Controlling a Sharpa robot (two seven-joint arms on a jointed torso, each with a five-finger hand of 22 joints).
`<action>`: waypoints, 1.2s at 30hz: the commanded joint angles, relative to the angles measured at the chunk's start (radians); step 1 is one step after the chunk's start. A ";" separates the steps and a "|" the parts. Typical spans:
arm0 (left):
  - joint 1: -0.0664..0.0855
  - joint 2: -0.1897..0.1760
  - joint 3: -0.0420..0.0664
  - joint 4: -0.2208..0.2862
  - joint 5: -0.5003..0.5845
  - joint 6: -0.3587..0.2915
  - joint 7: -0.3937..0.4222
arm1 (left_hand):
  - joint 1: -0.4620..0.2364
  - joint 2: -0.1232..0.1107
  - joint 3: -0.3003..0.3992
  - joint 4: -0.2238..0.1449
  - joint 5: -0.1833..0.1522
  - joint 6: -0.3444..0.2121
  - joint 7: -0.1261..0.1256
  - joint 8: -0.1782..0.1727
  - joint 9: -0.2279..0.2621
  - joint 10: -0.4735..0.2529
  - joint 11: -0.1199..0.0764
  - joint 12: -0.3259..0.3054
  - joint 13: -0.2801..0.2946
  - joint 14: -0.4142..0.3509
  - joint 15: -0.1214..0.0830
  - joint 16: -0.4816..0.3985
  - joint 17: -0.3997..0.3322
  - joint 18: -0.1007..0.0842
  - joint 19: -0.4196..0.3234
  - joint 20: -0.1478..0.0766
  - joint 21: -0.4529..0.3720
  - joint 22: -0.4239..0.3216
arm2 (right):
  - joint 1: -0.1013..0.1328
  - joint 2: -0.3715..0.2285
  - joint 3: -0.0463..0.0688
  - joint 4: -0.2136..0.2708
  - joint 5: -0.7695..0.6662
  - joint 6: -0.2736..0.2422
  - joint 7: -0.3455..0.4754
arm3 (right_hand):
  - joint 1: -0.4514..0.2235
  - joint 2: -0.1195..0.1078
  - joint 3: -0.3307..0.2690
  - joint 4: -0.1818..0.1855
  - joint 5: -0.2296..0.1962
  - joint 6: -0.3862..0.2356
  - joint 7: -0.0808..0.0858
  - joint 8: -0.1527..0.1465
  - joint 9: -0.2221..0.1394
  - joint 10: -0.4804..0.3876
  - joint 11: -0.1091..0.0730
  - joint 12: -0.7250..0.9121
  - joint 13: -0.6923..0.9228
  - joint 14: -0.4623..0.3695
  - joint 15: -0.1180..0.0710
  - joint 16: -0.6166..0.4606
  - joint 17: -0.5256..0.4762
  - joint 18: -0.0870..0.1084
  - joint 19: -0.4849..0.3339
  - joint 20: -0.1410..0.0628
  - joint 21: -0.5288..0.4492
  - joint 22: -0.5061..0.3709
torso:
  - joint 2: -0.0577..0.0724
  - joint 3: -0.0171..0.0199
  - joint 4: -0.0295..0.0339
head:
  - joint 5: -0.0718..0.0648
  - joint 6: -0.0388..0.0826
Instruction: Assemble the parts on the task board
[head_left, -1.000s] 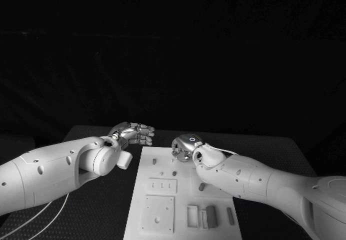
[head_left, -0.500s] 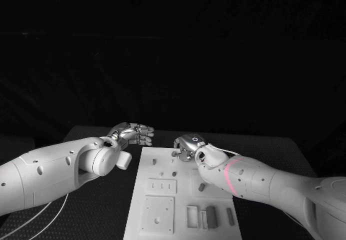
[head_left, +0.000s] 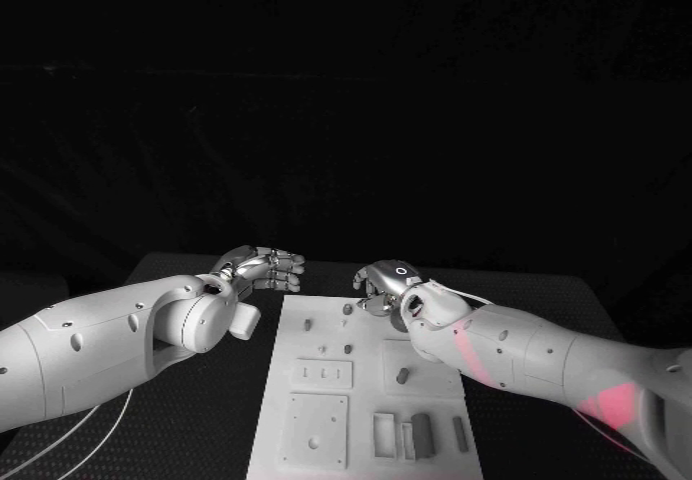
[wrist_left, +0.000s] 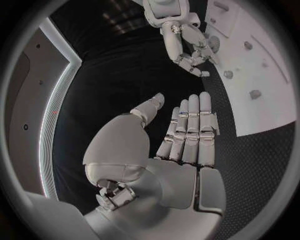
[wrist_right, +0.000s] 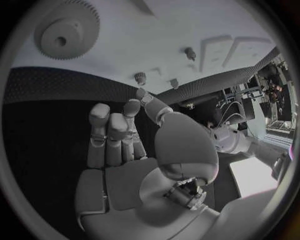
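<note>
The white task board (head_left: 361, 400) lies flat in the middle of the black table (head_left: 562, 300). Both hands are empty: the left hand (head_left: 264, 268) flat, the right hand (head_left: 387, 285) loosely curled. The small gear (wrist_right: 67, 29) lies on the board; it looks light and hard, so pinch its toothed rim.

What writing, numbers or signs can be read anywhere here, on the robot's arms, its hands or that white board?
No words, numbers or brand names can be read in any view.
Small ring mark, not a letter for certain: on the back of the silver right hand.
White rectangular task board: bare of print, bearing pegs, slots and a toothed gear wheel.
Silver left hand: no marking to be seen.
</note>
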 joint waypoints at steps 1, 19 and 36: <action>0.001 -0.004 0.001 0.001 -0.010 0.004 0.020 | -0.010 -0.002 -0.002 -0.008 0.007 -0.002 -0.005 0.002 0.000 0.017 -0.002 0.005 0.005 0.006 0.004 -0.008 0.004 0.019 -0.001 0.009 -0.007 0.002 | 0.020 -0.047 0.007 0.067 0.069 0.074 0.038 | -0.018 -0.006 -0.012 0.000 0.003 0.009 0.000 0.005 0.001 0.002 0.006 -0.006 0.002 0.002 0.004 0.005 0.002 0.061 0.003 -0.006 0.002 0.015 | -0.002 0.0002 -0.0046 | 0.002 0.005; 0.001 -0.016 0.001 0.004 -0.011 0.005 0.024 | -0.012 -0.003 0.000 -0.012 0.006 -0.001 -0.006 0.004 -0.001 0.018 -0.002 0.003 0.006 0.007 0.004 -0.013 0.008 0.019 -0.001 0.009 -0.008 0.004 | 0.081 -0.273 0.027 0.231 0.071 0.304 0.048 | -0.060 -0.072 -0.038 0.000 0.002 0.008 0.002 0.009 0.005 -0.059 0.010 -0.011 0.036 -0.036 0.008 -0.004 0.005 0.061 -0.036 0.007 -0.020 0.013 | -0.006 0.0019 -0.0252 | 0.009 0.013; 0.001 -0.018 0.001 0.009 -0.011 0.007 0.023 | -0.013 -0.003 0.001 -0.013 0.006 -0.002 -0.005 0.003 -0.001 0.016 -0.001 0.001 0.006 0.008 0.004 -0.015 0.010 0.019 0.000 0.009 -0.009 0.005 | 0.050 -0.220 0.010 0.142 0.053 0.341 0.037 | -0.097 -0.093 -0.053 0.004 0.003 -0.030 0.016 -0.009 -0.001 -0.085 0.023 0.018 0.073 -0.048 0.021 0.009 0.014 0.061 -0.043 0.012 -0.017 0.016 | -0.004 -0.0003 -0.0212 | 0.003 0.008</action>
